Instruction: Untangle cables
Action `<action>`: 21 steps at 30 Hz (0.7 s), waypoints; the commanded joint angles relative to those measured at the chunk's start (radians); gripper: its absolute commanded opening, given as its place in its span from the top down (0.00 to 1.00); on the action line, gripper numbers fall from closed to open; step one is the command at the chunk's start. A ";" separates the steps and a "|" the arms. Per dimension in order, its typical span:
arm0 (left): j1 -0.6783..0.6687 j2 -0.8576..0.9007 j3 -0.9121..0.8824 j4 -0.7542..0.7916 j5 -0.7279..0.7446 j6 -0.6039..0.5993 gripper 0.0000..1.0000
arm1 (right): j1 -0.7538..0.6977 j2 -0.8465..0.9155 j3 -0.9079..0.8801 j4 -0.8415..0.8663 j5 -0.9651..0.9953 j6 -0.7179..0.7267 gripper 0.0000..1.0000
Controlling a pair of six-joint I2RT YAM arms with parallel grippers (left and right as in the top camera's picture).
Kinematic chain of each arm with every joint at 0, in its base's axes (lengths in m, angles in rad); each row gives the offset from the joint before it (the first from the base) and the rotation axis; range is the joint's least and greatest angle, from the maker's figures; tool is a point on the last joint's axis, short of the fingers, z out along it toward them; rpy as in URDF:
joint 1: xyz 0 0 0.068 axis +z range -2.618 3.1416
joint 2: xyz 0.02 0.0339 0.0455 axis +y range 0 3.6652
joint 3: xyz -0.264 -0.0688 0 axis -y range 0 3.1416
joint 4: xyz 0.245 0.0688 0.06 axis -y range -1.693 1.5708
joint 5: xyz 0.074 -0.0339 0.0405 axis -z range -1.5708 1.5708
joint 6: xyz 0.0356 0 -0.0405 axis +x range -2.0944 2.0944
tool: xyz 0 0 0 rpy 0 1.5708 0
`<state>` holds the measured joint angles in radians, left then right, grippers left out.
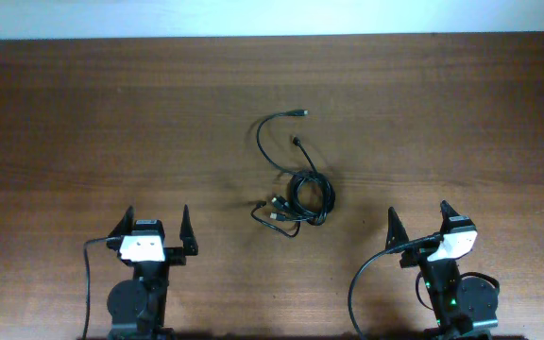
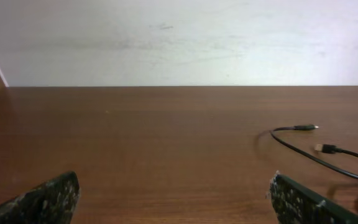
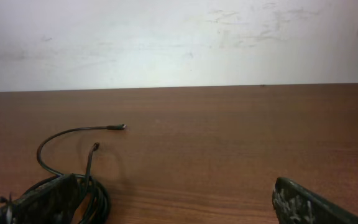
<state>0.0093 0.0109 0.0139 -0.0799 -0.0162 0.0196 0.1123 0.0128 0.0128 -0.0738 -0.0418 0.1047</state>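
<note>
The cables point(image 1: 300, 194) lie knotted in one black bundle at the table's middle, with a long loop running up to a metallic-tipped plug point(image 1: 302, 113) and short plug ends at the lower left point(image 1: 270, 214). My left gripper point(image 1: 157, 229) is open and empty, well to the bundle's lower left. My right gripper point(image 1: 416, 224) is open and empty, to the bundle's lower right. The left wrist view shows two plug ends point(image 2: 316, 127) at the right. The right wrist view shows the bundle point(image 3: 89, 193) beside the left finger.
The brown wooden table point(image 1: 83, 123) ends at a white wall along the far edge. Thicker black arm cables point(image 1: 357, 288) hang by each arm base at the near edge.
</note>
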 commanded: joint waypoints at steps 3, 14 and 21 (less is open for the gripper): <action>0.007 -0.005 -0.004 0.000 -0.040 0.011 0.01 | 0.005 -0.009 -0.007 -0.002 0.005 0.005 0.02; 0.007 -0.005 0.150 -0.096 0.159 -0.016 0.01 | 0.005 -0.009 -0.007 -0.002 0.005 0.005 0.01; 0.006 -0.005 0.314 -0.353 0.159 -0.034 0.01 | 0.005 -0.009 -0.007 -0.002 0.005 0.004 0.01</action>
<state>0.0093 0.0113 0.2546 -0.3946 0.1287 -0.0036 0.1123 0.0128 0.0128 -0.0738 -0.0418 0.1059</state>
